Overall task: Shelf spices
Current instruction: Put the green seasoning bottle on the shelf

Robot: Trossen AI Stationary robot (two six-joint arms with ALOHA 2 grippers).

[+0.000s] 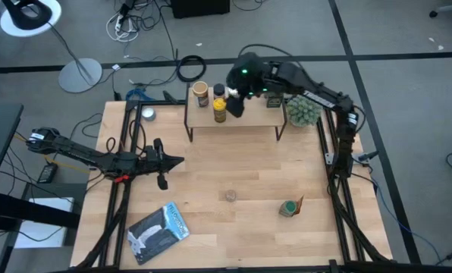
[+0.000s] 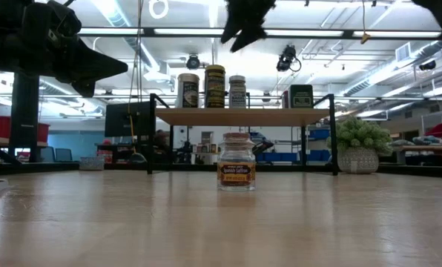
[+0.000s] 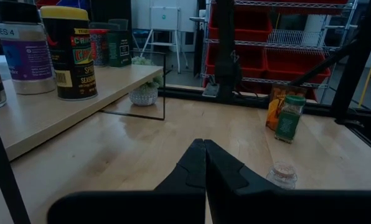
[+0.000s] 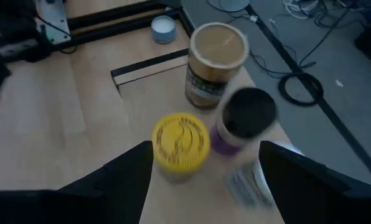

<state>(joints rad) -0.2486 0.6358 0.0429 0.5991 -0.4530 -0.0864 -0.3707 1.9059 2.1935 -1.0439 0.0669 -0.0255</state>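
Right gripper (image 4: 201, 180) above shelf (image 1: 249, 120), fingers apart over yellow-lidded jar (image 4: 180, 146); left gripper (image 1: 167, 161) at nine o'clock, fingers together; bare tabletop (image 1: 233, 171) between; brown-lidded jar (image 2: 236, 161) labelled only in low view.

The table (image 1: 233, 167) is light wood with a smooth, slightly shiny finish. The shelf (image 2: 239, 116) has a pale wood board on thin black metal legs. The jar (image 2: 236, 162) in the middle looks like clear glass with a paper label. The pouch (image 1: 158, 231) is orange-brown
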